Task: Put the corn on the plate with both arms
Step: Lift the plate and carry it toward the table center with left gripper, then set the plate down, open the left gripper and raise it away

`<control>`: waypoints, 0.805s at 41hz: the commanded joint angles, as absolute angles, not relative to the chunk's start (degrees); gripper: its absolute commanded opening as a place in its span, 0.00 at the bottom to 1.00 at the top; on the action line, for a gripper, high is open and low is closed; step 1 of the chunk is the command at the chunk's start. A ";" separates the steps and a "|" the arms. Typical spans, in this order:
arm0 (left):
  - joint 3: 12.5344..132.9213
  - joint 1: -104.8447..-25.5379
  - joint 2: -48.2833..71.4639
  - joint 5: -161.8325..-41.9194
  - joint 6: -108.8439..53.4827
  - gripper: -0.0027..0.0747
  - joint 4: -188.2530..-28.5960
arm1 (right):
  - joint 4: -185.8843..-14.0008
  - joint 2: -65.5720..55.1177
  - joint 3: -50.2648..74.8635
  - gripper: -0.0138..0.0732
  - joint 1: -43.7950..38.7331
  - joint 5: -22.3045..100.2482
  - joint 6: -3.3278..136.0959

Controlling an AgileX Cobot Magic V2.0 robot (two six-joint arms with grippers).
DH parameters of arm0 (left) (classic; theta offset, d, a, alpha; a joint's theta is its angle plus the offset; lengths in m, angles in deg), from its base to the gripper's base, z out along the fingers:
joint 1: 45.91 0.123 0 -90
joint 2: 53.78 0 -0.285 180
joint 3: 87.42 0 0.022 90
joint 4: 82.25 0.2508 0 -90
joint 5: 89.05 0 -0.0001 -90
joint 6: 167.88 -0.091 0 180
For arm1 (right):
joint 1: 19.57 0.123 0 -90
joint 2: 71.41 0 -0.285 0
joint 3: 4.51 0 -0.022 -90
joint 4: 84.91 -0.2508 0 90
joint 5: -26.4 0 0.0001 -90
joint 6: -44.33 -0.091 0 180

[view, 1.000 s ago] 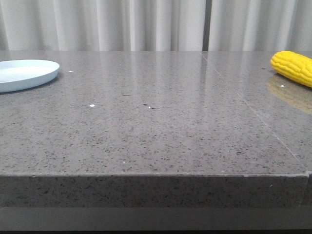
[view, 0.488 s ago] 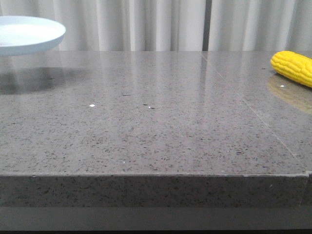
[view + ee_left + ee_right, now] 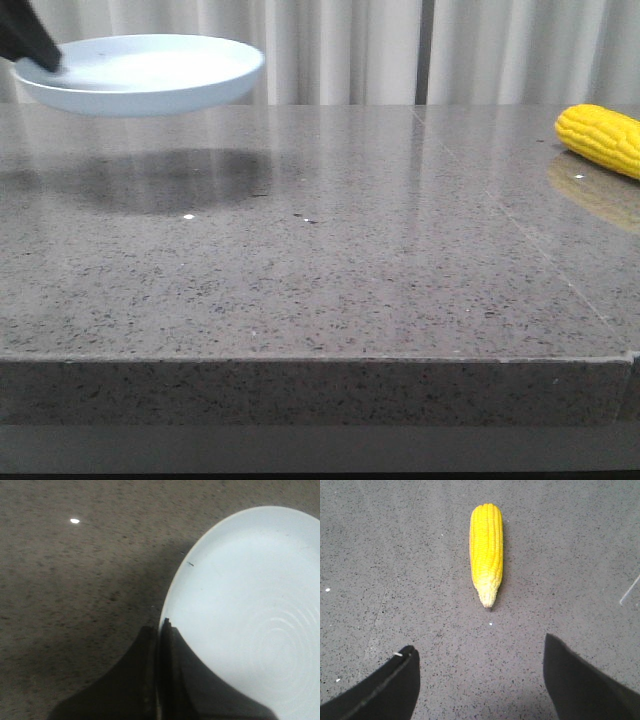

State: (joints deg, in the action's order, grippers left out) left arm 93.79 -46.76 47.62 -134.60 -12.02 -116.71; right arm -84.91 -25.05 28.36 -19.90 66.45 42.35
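**Plate lifted and heading toward the middle, corn still waiting**

From the front, the plate (image 3: 140, 72) is up in the air, clear of the table (image 3: 320, 260), its shadow dark on the stone beneath. A second ago it sat flat at the far left; since then it has risen and swung inward. The left gripper (image 3: 28, 45) shows only as a dark tip at the plate's rim. The corn (image 3: 600, 138) lies unmoved at the far right edge.

The left wrist view shows the fingers (image 3: 167, 680) pinched tight on the rim of the plate (image 3: 250, 610).

In the right wrist view the right gripper (image 3: 480, 680) hangs spread wide, holding nothing, with the corn (image 3: 486, 550) lying ahead, tip toward it. I'd guess that pickup comes next.
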 commanded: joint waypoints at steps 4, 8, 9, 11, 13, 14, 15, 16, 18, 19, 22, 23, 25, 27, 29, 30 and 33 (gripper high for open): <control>95.37 -52.53 47.77 -132.66 -11.94 0.01 -119.41 | -84.20 -24.70 26.90 0.78 -20.15 62.66 42.57; 95.37 -55.18 49.57 -132.53 -11.94 0.01 -119.41 | -84.20 -24.70 26.90 0.78 -20.15 62.66 42.57; 95.37 -55.92 49.94 -132.53 -11.94 0.01 -119.41 | -84.20 -24.70 26.90 0.78 -20.15 62.66 42.57; 95.37 -56.98 50.92 -132.29 -11.94 0.01 -119.41 | -84.20 -24.70 26.90 0.78 -20.15 62.66 42.57; 95.37 -58.36 51.88 -131.83 -11.94 0.01 -119.41 | -84.20 -24.70 26.90 0.78 -20.15 62.66 42.57; 95.37 -58.68 52.32 -131.68 -11.94 0.01 -119.41 | -84.20 -24.70 26.90 0.78 -20.15 62.66 42.57; 95.37 -59.32 52.52 -131.36 -11.94 0.01 -119.53 | -84.20 -24.70 26.90 0.78 -20.15 62.66 42.57; 95.37 -59.92 53.13 -131.02 -11.94 0.01 -119.53 | -84.20 -24.70 26.90 0.78 -20.15 62.66 42.57; 95.37 -60.80 53.55 -130.16 -11.94 0.01 -119.53 | -84.20 -24.70 26.90 0.78 -20.15 62.66 42.57; 95.37 -61.33 53.98 -129.82 -11.94 0.01 -119.42 | -84.20 -24.70 26.90 0.78 -20.15 62.66 42.57; 95.37 -62.52 54.58 -128.44 -11.94 0.01 -119.42 | -84.20 -24.70 26.90 0.78 -20.15 62.66 42.57; 95.37 -62.87 54.61 -128.00 -11.94 0.01 -119.42 | -84.20 -24.70 26.90 0.78 -20.15 62.66 42.57; 95.37 -63.54 54.98 -126.96 -11.94 0.01 -119.42 | -84.20 -24.70 26.90 0.78 -20.15 62.66 42.57; 95.37 -64.10 55.27 -125.72 -11.94 0.01 -119.42 | -84.20 -24.70 26.90 0.78 -20.15 62.66 42.57; 95.37 -64.51 55.54 -125.11 -11.94 0.01 -119.42 | -84.20 -24.70 26.90 0.78 -20.15 62.66 42.57; 95.37 -64.67 55.82 -124.58 -11.94 0.01 -119.42 | -84.20 -24.70 26.90 0.78 -20.15 62.66 42.57; 95.37 -64.75 56.22 -124.02 -11.94 0.01 -119.42 | -84.20 -24.70 26.90 0.78 -20.15 62.66 42.57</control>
